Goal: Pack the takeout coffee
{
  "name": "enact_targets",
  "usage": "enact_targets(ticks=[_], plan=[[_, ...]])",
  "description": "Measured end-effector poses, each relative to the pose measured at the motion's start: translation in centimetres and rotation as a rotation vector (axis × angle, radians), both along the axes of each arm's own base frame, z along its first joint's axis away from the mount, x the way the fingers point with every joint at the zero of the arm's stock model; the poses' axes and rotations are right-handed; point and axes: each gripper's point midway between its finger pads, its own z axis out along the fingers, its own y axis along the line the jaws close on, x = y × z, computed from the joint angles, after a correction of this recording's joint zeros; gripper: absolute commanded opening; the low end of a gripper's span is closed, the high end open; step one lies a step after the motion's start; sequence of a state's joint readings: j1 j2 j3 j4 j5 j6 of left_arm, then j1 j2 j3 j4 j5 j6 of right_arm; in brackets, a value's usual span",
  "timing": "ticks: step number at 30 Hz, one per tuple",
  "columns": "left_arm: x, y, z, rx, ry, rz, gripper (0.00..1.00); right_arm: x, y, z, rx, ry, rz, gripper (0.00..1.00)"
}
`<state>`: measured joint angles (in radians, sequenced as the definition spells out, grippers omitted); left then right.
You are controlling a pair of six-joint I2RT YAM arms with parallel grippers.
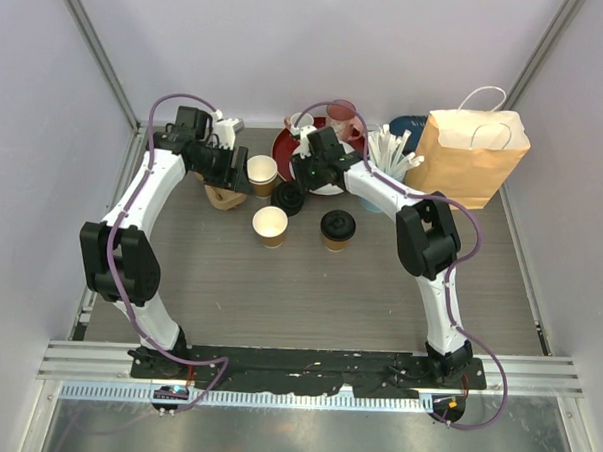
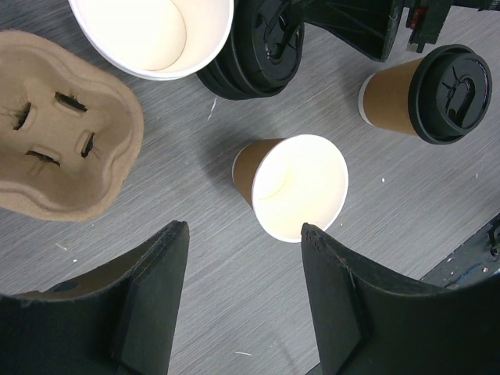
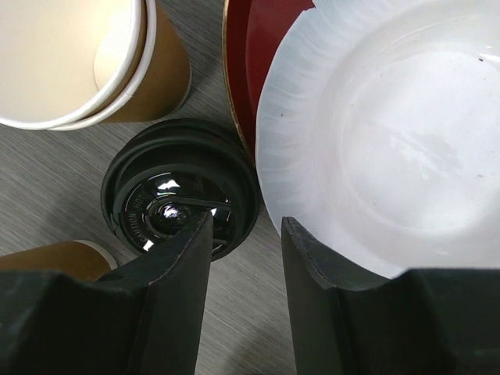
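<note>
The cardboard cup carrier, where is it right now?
Top view: the cup carrier lies left of centre, by the left pincer, with the stacked cups and black lids to its right.

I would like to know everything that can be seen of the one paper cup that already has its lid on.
The lidded cup is a small paper cup with a plain tan wall. It is closed by a round black plastic lid with a raised rim and a moulded drinking opening. It stands upright on the grey wood-grain table, to the right of an open cup and apart from it. Only the table touches it.
</note>
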<state>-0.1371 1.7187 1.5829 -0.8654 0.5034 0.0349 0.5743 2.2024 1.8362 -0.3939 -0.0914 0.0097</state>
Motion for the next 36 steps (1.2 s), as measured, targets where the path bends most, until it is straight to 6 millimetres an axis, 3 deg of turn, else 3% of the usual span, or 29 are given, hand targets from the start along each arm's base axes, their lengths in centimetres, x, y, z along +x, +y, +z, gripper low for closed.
enact_targets(ticks=[17,23,32,36], plan=[[0.0,-0.1,0.0,-0.005,0.000,-0.004,0.63,-0.2,0.0,-0.3,0.007,0.019,-0.017,0.38],[0.0,-0.1,0.0,-0.005,0.001,-0.004,0.63,-0.4,-0.1,-1.9,-0.010,0.051,-0.013,0.35],[0.0,-0.1,0.0,-0.005,0.000,-0.005,0.63,-0.9,0.2,-2.2,-0.001,0.077,0.008,0.23],[0.0,-0.1,0.0,-0.004,-0.001,-0.006,0.63,-1.2,0.4,-2.3,0.002,0.087,0.018,0.13]])
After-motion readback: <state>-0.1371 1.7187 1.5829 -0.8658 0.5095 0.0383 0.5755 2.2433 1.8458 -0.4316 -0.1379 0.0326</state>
